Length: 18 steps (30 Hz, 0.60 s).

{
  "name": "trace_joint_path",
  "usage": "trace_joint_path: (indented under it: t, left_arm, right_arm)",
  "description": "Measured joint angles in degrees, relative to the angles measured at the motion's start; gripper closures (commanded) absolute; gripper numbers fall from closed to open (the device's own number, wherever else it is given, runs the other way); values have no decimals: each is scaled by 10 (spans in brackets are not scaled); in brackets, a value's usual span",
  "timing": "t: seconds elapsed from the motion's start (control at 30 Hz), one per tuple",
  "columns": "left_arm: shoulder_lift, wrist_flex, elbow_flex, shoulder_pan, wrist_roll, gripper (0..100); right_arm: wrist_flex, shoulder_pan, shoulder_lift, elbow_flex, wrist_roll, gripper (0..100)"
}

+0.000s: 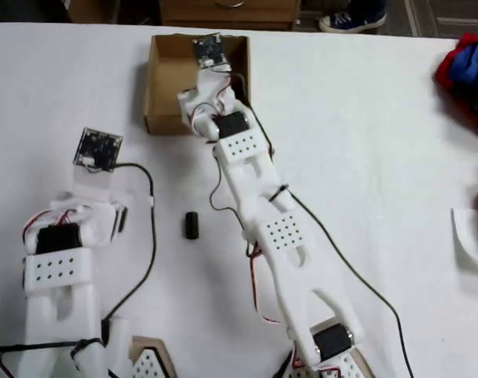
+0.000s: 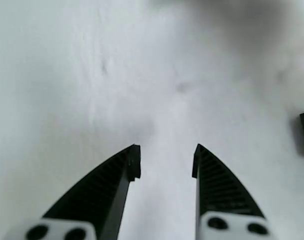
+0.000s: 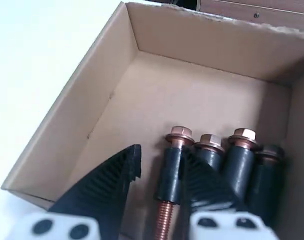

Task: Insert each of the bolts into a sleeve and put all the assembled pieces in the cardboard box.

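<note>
The right wrist view looks into the cardboard box (image 3: 66, 130): four assembled pieces (image 3: 239, 160) lie side by side, the right gripper (image 3: 161, 159) with fingers spread astride one. The high view shows that arm outstretched, and a sleeve (image 1: 192, 225) on the table (image 1: 364, 118) near the left gripper (image 2: 164, 162), its fingers spread.

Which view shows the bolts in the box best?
The right wrist view: four sleeved bolts lie together in the box. In the high view the right arm covers them; the left wrist view faces the table.
</note>
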Motion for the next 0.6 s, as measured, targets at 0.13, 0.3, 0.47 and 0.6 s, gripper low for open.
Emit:
trace_joint_path:
  t: [0.13,0.3,0.47,0.6]
  left_arm:
    - [1,0,3,1,0,816]
    - [1,-3,3,0,0,816]
    - [1,-31,3,0,0,814]
    - [1,-35,3,0,0,814]
  right_arm:
    - [0,17,0,-18,0,980]
    - [57,65,-6,-26,0,966]
    - [227,82,-86,-26,0,865]
    - [375,76,-168,-27,0,770]
